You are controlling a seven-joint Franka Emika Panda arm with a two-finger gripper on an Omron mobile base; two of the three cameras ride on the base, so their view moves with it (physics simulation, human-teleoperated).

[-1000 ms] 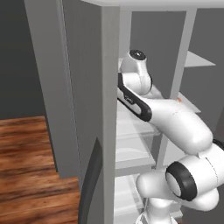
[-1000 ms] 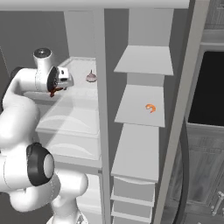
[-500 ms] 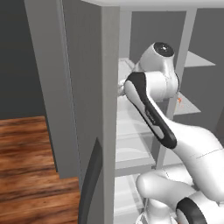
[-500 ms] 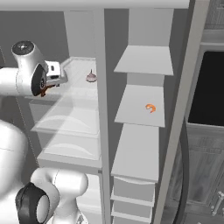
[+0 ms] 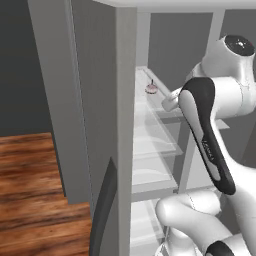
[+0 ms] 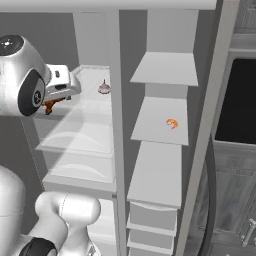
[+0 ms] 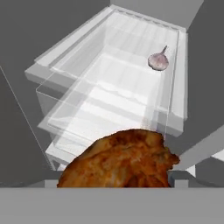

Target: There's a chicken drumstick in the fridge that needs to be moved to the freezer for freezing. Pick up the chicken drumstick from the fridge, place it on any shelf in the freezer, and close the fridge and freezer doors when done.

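Gripper: the gripper (image 6: 50,106) is sitting in front of the upper fridge shelves, its jaws standing wide and clamping the chicken drumstick between them
Chicken drumstick: the chicken drumstick (image 7: 120,159) is lying right at the fingertips in the hand view, a reddish-brown lump bulging up from the bottom edge; in the right base view it is showing as a small brown piece (image 6: 50,105) just under the white hand
Fridge: the fridge (image 6: 75,135) is standing open straight ahead of the gripper, its white ribbed shelves stepping down and away below the held piece
Ribbed shelf: the top ribbed shelf (image 7: 131,39) is lying beyond and below the gripper, apart from the drumstick
Pinkish item: a pinkish round item with a pointed top (image 7: 158,61) is resting on that shelf, well ahead of the gripper and toward the divider side; it is also showing in the left base view (image 5: 151,88) and the right base view (image 6: 104,88)
Freezer: the freezer (image 6: 160,150) is lying to the gripper's right, past the vertical divider, and is also standing open
Freezer shelf: a plain grey shelf (image 6: 155,131) is sitting at about the gripper's height, well apart from it
Orange bit: a bright orange curled bit (image 6: 172,123) is lying on that freezer shelf, far to the right of the gripper
Door: a grey door (image 5: 102,115) with a dark bar handle is standing swung out to the gripper's left, edge-on in the left base view
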